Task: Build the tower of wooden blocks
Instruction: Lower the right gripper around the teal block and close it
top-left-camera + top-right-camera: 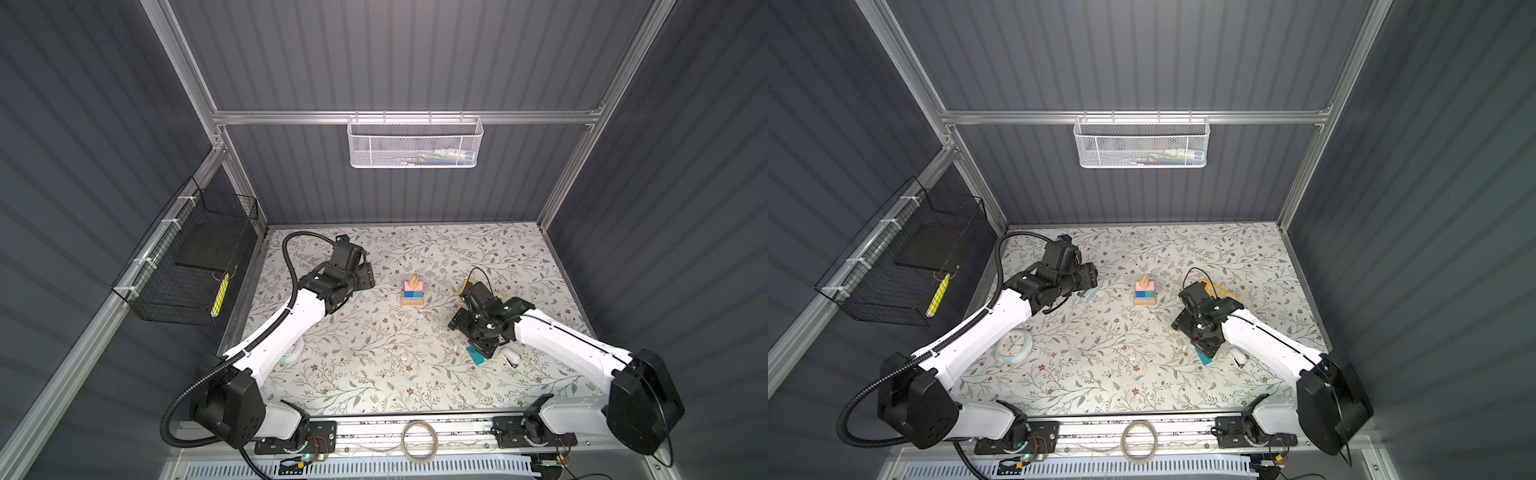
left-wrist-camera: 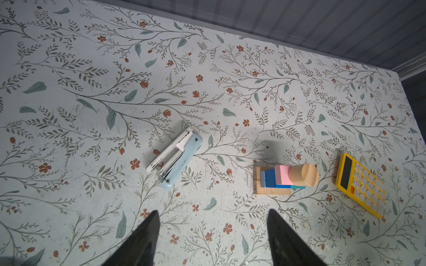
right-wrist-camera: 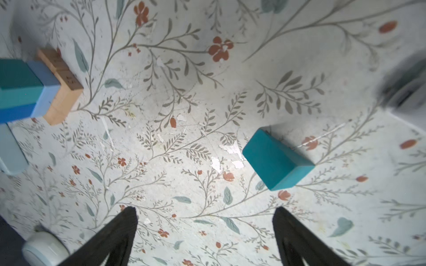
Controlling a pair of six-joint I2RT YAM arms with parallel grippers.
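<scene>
From the left wrist, the left gripper point(image 2: 214, 214) hangs above the floral table point(image 2: 92, 129) with its fingers moderately apart and nothing between them. The stapler point(image 2: 175, 157) lies just beyond them. Farther off stands the wood block tower point(image 2: 285, 178), upright on tan bars with blue layers, a pink block and a tan cylinder on top, and the yellow calculator point(image 2: 359, 184) is beside it.

From the right wrist, the right gripper point(image 3: 205, 209) is spread wide and empty. The loose teal block point(image 3: 276, 159) lies flat just ahead of one finger, not yet between them. The wide spread probably serves to straddle it.

In both top views the tower stands near mid-table. The left gripper waits at its 9 o'clock, well apart, likely to stay clear of the stack. The teal block lies between 4 and 5 o'clock, under the right gripper.
</scene>
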